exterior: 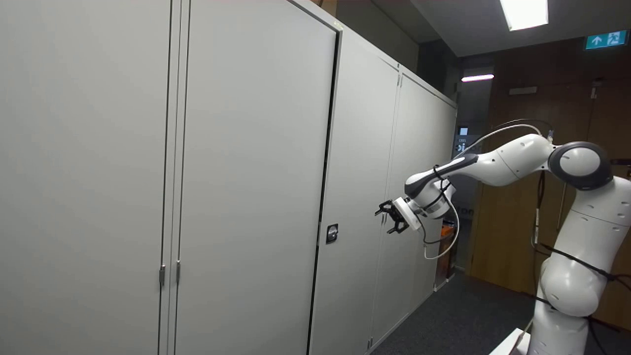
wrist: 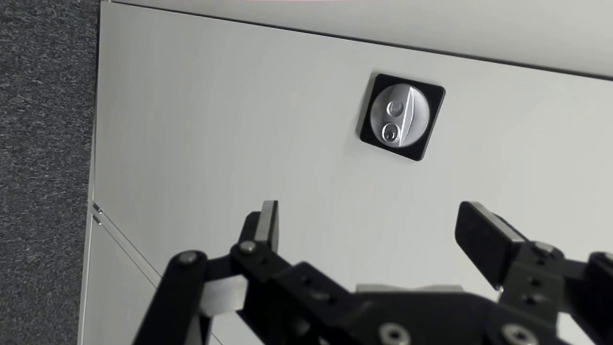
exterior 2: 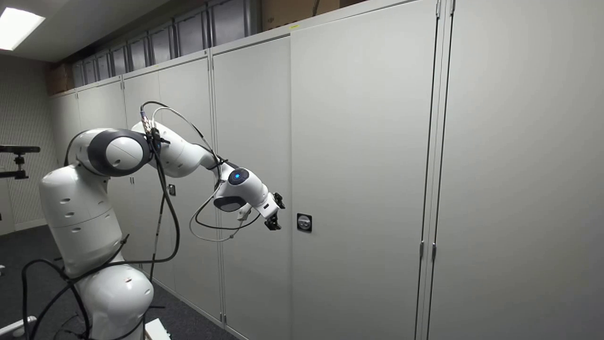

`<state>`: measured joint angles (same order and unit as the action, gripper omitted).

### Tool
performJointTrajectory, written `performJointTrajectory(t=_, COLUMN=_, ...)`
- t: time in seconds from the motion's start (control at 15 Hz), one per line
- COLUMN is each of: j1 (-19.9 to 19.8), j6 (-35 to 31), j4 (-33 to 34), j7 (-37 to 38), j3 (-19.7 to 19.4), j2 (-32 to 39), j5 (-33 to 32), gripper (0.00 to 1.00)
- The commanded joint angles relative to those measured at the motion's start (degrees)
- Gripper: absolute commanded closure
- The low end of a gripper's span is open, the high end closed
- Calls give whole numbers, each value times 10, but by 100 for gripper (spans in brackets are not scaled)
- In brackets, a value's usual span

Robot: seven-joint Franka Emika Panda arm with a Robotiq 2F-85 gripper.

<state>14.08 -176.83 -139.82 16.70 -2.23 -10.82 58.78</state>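
1. Gripper [wrist: 376,223] released — fingers [wrist: 483,235] spread wide, near the lock [wrist: 401,116] but not touching it.
2. Lock: silver, round, ridged, on a black square. Set in a door [wrist: 215,124], close to its edge; in the wrist view it shows beyond the fingers, above the space between them.
3. Door: flat, plain, pale grey, smooth-looking. Dark gap [exterior: 326,158] runs down the edge beside the lock — whether the door is ajar, can't tell.
4. Cabinets [exterior 2: 250,118]: tall pale grey row, same finish, running back into the distance. Small metal hinges [exterior: 178,271] at the seams.
5. On top of the row: cardboard box [exterior 2: 302,14], plus a line of grey panels [exterior 2: 191,40].
6. Floor [wrist: 43,182]: dark grey speckled carpet, reaching the cabinet bottoms.
7. Around: lit ceiling panel [exterior: 525,14], green exit sign [exterior: 606,40] above brown wood doors [exterior: 512,236], pale ribbed wall [exterior 2: 23,104]. Orange object [exterior: 446,230] past the row's end, too small to identify.
8. Arm [exterior 2: 94,203]: white, dark joint covers, extended toward the cabinet front.
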Motion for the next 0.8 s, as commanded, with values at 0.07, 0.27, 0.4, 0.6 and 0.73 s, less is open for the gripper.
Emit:
performJointTrajectory(t=0.07, j1=36, j6=-16, j4=40, j7=-108, j3=-34, j2=22, j5=102, gripper=0)
performJointTrajectory(t=0.27, j1=40, j6=-10, j4=59, j7=-172, j3=-44, j2=37, j5=159, gripper=0)
performJointTrajectory(t=0.4, j1=38, j6=-7, j4=73, j7=-211, j3=-45, j2=49, j5=194, gripper=0)
performJointTrajectory(t=0.6, j1=33, j6=-1, j4=95, j7=-260, j3=-43, j2=72, j5=243, gripper=0)
performJointTrajectory(t=0.73, j1=30, j6=1, j4=111, j7=-285, j3=-41, j2=89, j5=269, gripper=0)
